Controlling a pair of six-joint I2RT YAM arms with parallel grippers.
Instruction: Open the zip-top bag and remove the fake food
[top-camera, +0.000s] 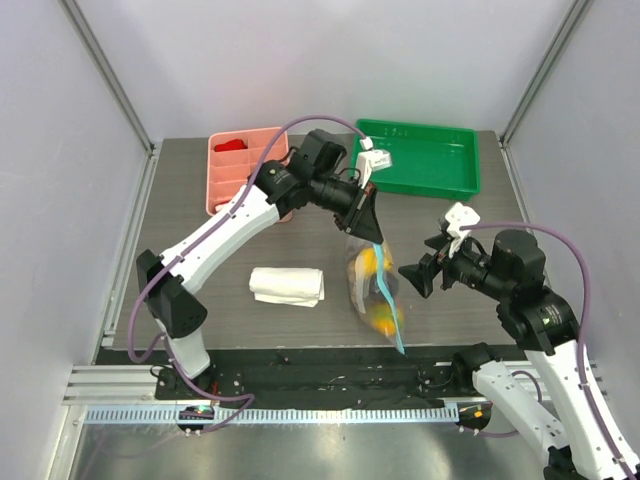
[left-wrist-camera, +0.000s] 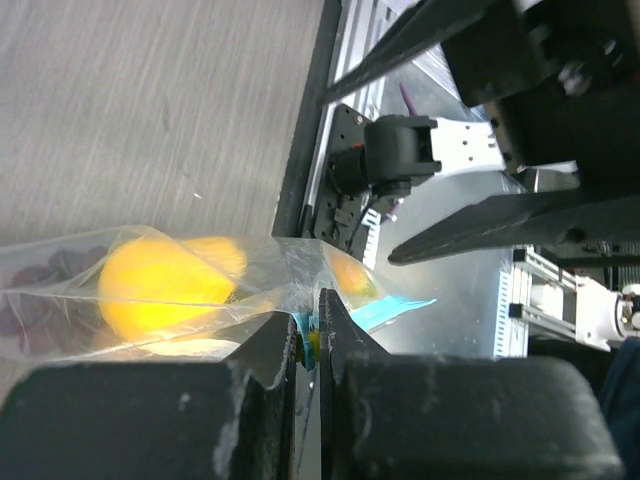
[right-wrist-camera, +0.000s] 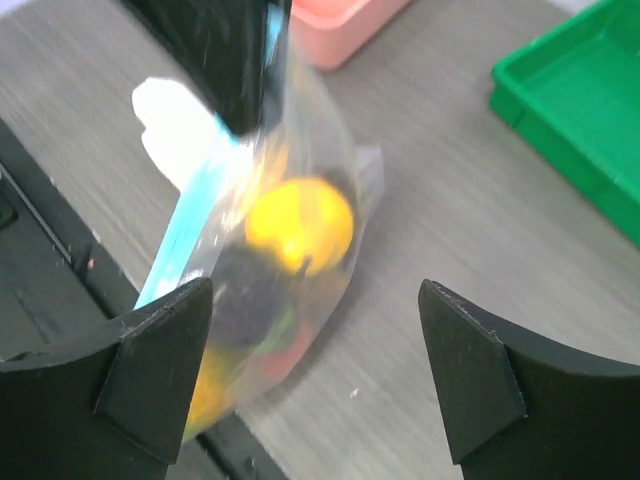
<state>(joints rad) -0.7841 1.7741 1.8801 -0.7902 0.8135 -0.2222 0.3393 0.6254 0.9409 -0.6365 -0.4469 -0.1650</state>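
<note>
The clear zip-top bag (top-camera: 370, 285) hangs from my left gripper (top-camera: 372, 232), its light-blue zip strip (top-camera: 390, 305) running down its right side. My left gripper (left-wrist-camera: 312, 335) is shut on the bag's top corner at the strip. The fake food (top-camera: 370, 262) is inside: yellow and orange pieces, dark grapes, a red and a green bit (right-wrist-camera: 300, 225). The bag's lower end hangs above the table. My right gripper (top-camera: 412, 275) is open and empty just right of the bag, jaws wide apart (right-wrist-camera: 315, 335).
A folded white cloth (top-camera: 287, 285) lies left of the bag. A pink tray (top-camera: 245, 168) with flat red pieces sits at the back left, a green tray (top-camera: 425, 160) at the back right. The black rail runs along the front edge (top-camera: 330, 365).
</note>
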